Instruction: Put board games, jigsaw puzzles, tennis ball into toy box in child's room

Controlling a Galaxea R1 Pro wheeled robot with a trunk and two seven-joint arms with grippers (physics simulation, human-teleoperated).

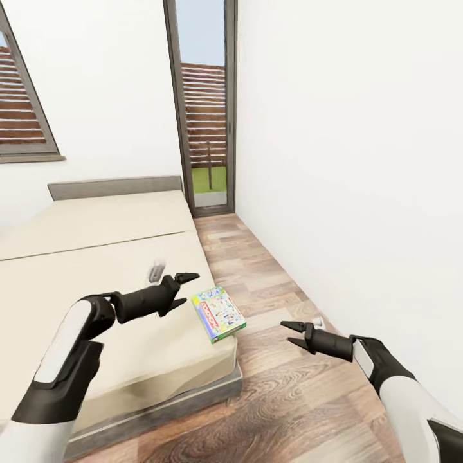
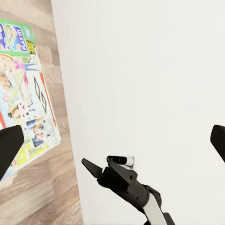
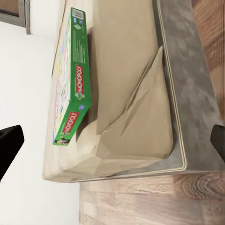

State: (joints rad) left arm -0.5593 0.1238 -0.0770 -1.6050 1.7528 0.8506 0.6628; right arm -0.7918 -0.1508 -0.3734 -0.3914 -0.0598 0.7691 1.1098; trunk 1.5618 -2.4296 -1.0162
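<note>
A green Monopoly board game [image 1: 218, 313] lies flat at the near right corner of the bed [image 1: 96, 270], overhanging the edge a little. It also shows in the left wrist view, the board game [image 2: 26, 93], and edge-on in the right wrist view, the board game [image 3: 72, 79]. My left gripper [image 1: 191, 283] hovers open over the mattress just left of the box, empty. My right gripper [image 1: 290, 334] is open over the wooden floor to the right of the bed, a short way from the box, and also appears as the right gripper [image 2: 96, 168].
A white wall [image 1: 360, 161] runs close along the right. A glass door [image 1: 202, 109] stands at the far end of the narrow wood floor strip [image 1: 257, 283]. The grey bed frame [image 1: 193, 399] edges the mattress near me. A window [image 1: 22, 109] is at the back left.
</note>
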